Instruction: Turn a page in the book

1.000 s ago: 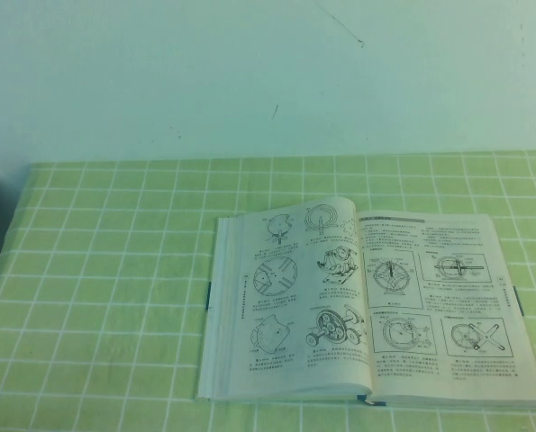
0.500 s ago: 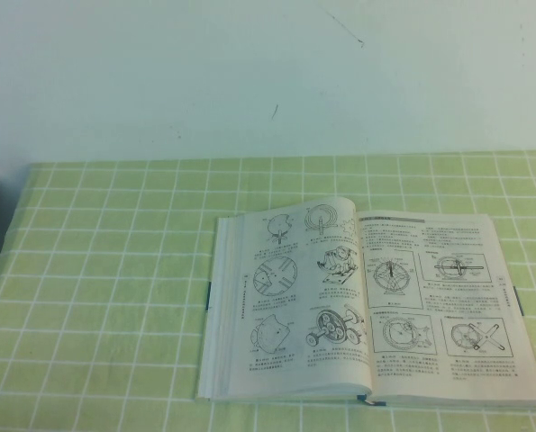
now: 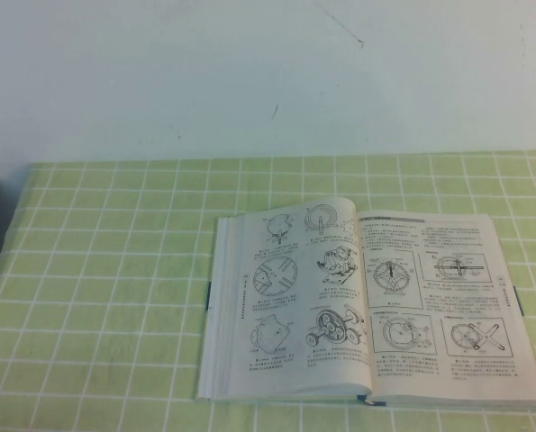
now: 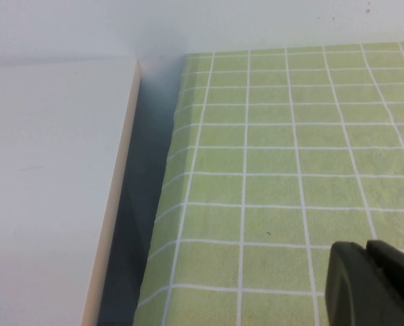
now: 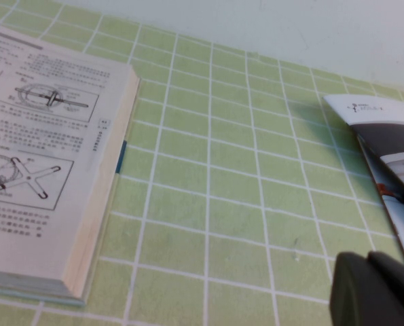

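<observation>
The book (image 3: 367,306) lies open and flat on the green checked tablecloth, right of the middle in the high view. Its right-hand page (image 3: 439,297) carries boxed wheel drawings and text; the left-hand leaf bulges slightly near the spine. Neither arm shows in the high view. In the right wrist view the book (image 5: 52,156) and its thin blue cover edge (image 5: 122,155) lie beyond my right gripper (image 5: 368,258), which is shut, empty and well clear of the book. My left gripper (image 4: 368,248) is shut and empty above bare cloth; the book is out of that view.
A white panel (image 4: 52,190) stands beside the table's left edge, with a dark gap between it and the cloth. A glossy leaflet (image 5: 385,149) lies on the cloth to the right of the book. A white wall (image 3: 268,72) backs the table.
</observation>
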